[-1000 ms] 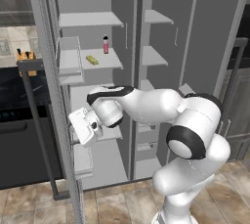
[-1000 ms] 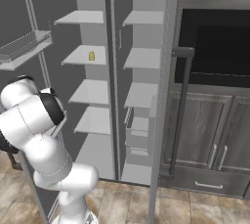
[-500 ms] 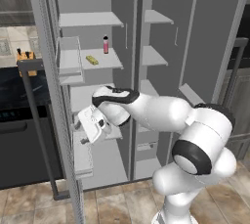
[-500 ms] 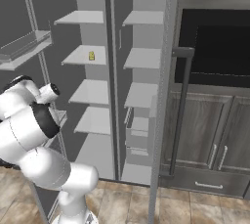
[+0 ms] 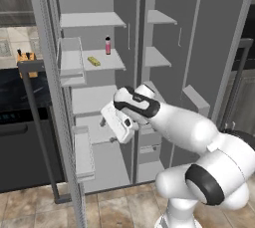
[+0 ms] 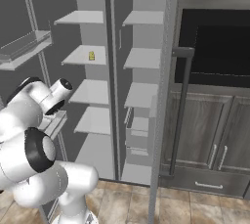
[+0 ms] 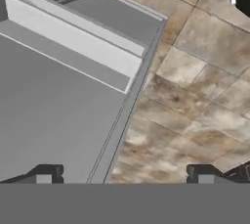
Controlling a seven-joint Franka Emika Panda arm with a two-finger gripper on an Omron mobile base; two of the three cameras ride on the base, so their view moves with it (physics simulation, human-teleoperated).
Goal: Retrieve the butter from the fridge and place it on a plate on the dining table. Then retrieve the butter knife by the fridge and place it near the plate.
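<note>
The fridge [image 5: 164, 62] stands open; on its second left shelf [image 5: 102, 62] lie the butter [image 5: 93, 61] and, just behind it, a pink bottle [image 5: 107, 46]. The jaws, spread wide and empty, point down at the floor [image 7: 195, 96] by the door

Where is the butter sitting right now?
The butter lies on the second shelf from the top in the fridge's left compartment, just left of a small pink bottle.
</note>
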